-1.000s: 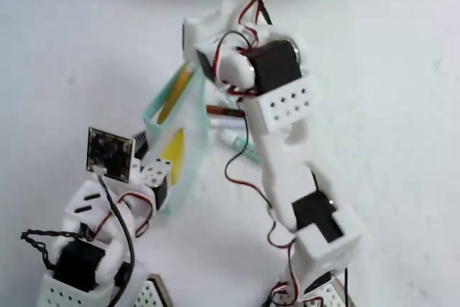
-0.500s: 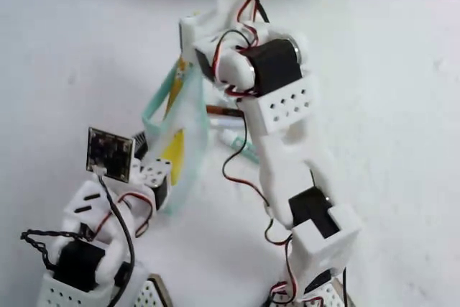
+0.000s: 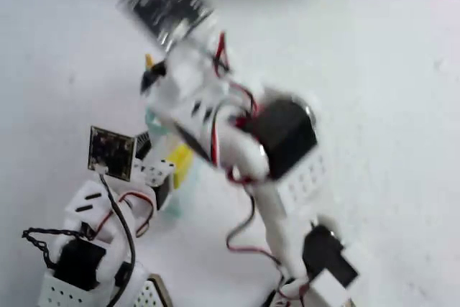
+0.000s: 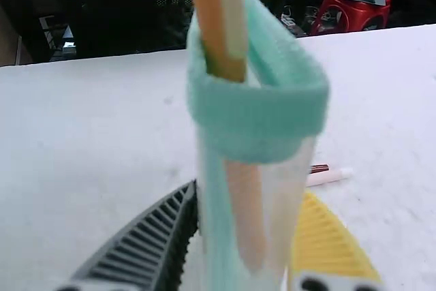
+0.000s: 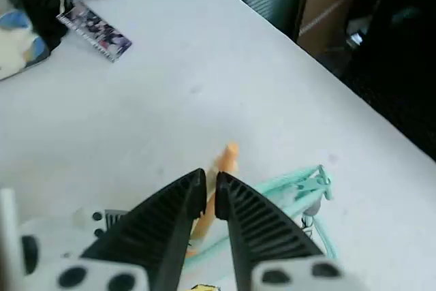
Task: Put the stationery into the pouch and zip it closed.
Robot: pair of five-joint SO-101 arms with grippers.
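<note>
Two arms crowd the pouch [image 3: 153, 121] in the high view. At the left wrist we see our left claw [image 4: 248, 236] clamped on the pouch, a pencil [image 4: 214, 25] sticking from its mouth. At the right wrist, our right claw [image 5: 210, 176], narrow, pinches that pencil by the pouch.

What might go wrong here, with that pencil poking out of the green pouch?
The pencil stands well out of the pouch, so the zip might jam on it. The left fingers pinch only the pouch's lower part; a push from the right fingers at the pencil could bend or tip it. A pen lying on the table might be left out.
</note>
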